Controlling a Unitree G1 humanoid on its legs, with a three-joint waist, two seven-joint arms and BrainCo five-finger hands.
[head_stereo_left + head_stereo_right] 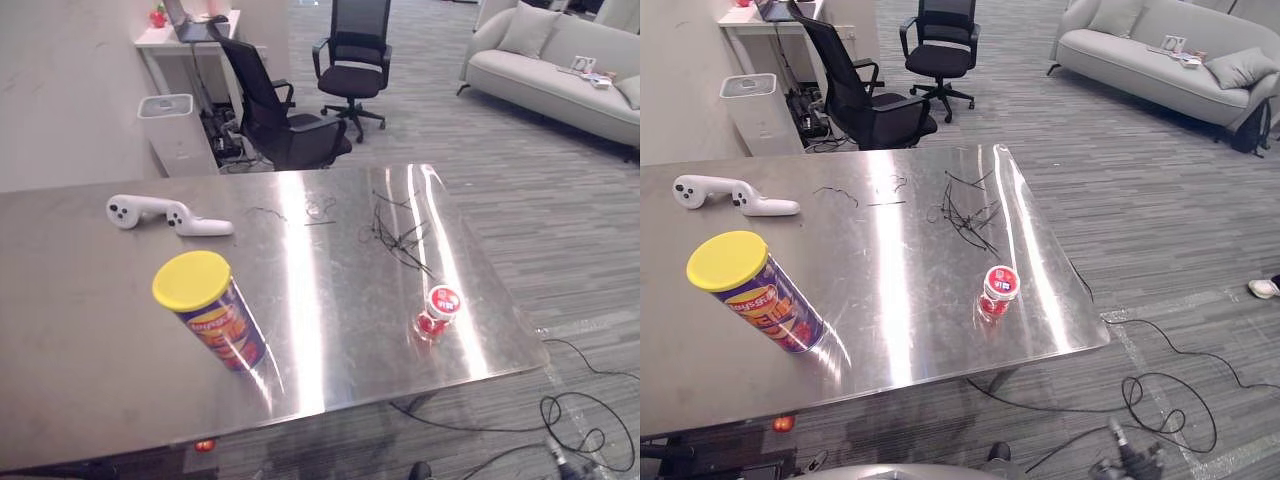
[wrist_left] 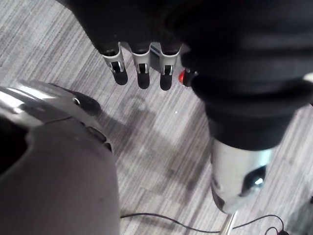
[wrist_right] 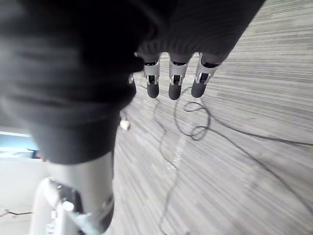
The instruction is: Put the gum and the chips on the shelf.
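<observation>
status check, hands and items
Left hand, right hand open, empty. Chips can, gum bottle upright on table. White controller, black wires farther back.

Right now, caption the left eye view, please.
Yellow-lidded purple chips can and small red gum jar stand apart on steel table, white controller beyond.

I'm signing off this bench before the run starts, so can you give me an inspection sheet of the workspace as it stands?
Surface: steel table, shiny with glare streaks.
Job's things: chips can with a yellow lid stands at the front left; small red gum bottle stands near the right edge. They are well apart and nothing touches them.
Clutter: white controller lies at the far left.
Robot hands: left robot hand and right robot hand hang over the floor, fingers straight, holding nothing.
Cables: thin black wires lie tangled on the table's far right.
Surroundings: black office chairs, white bin, pale sofa.
</observation>
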